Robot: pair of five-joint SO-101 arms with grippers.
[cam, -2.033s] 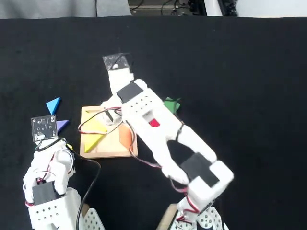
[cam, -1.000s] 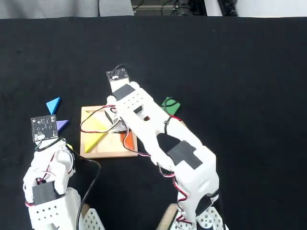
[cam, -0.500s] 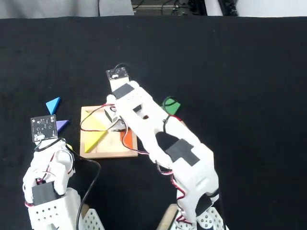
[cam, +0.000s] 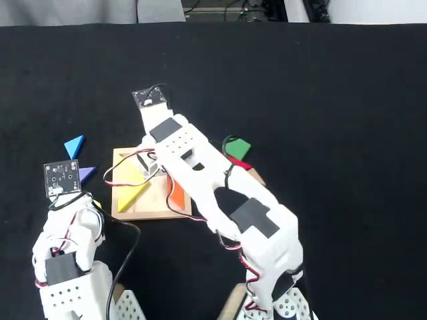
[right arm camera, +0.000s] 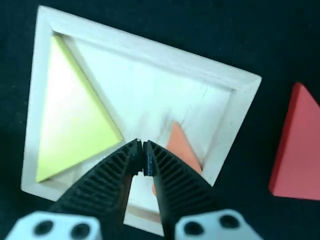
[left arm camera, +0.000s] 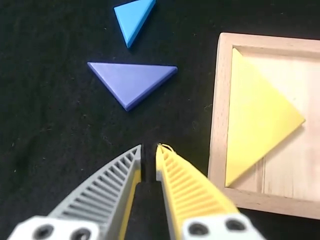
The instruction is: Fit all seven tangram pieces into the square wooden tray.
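Tray [cam: 143, 214], square pale wood, is sitting on the black counter [cam: 333, 100], half covered by the right arm in the high view. Flat yellow triangle [right arm camera: 70, 115] is lying inside along one wall. Orange piece [right arm camera: 182, 145] is hiding partly behind the right claw [right arm camera: 141, 148], which is pinched together, empty, above the tray floor. Red piece [right arm camera: 295, 145] is running off frame outside the rim. Left claw [left arm camera: 149, 150] is hanging closed, empty, beside the tray, near a matte indigo triangle [left arm camera: 132, 82].
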